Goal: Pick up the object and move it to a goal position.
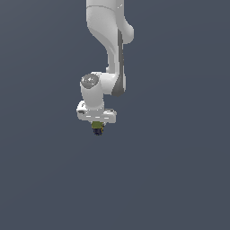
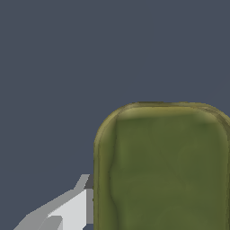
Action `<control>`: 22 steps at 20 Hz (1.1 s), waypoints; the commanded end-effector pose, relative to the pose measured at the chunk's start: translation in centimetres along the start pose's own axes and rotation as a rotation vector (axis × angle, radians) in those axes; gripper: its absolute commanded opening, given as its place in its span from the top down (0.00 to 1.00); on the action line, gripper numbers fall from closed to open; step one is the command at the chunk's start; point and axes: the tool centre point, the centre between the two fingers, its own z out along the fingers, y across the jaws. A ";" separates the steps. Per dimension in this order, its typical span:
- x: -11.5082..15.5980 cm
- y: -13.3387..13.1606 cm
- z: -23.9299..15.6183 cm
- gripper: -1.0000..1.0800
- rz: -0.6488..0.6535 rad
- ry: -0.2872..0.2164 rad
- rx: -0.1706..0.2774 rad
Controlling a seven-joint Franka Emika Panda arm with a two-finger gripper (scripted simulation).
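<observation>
- the jaws (image 1: 97,124) hang straight down from the white arm (image 1: 108,54) and appear closed on the object (image 1: 98,129); the fingers themselves are mostly hidden in the exterior view, so the hold is judged from how snugly the object sits under the hand.
- the object sits directly between and just below the jaws, its olive part uppermost and its dark rounded end poking out beneath.
- its long axis looks roughly in line with the jaws' own axis, pointing downward.
- in the wrist view the olive face of the object (image 2: 164,170) fills much of the picture, with one light finger (image 2: 67,209) touching its side.
- no goal marker shows, so which way the carry must go cannot be told.
- no table edge or shadow shows, so the height above any surface cannot be told.
</observation>
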 end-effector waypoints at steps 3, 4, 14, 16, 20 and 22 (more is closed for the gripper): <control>0.0 0.0 -0.1 1.00 0.000 0.001 0.000; 0.1 -0.1 -0.2 1.00 0.000 0.001 0.000; 1.9 -1.2 -4.0 1.00 0.000 0.000 0.000; 2.5 -1.6 -5.4 1.00 0.000 0.000 -0.001; 4.0 -2.5 -8.5 1.00 0.000 0.000 -0.001; 4.8 -3.0 -10.2 1.00 0.000 0.000 -0.001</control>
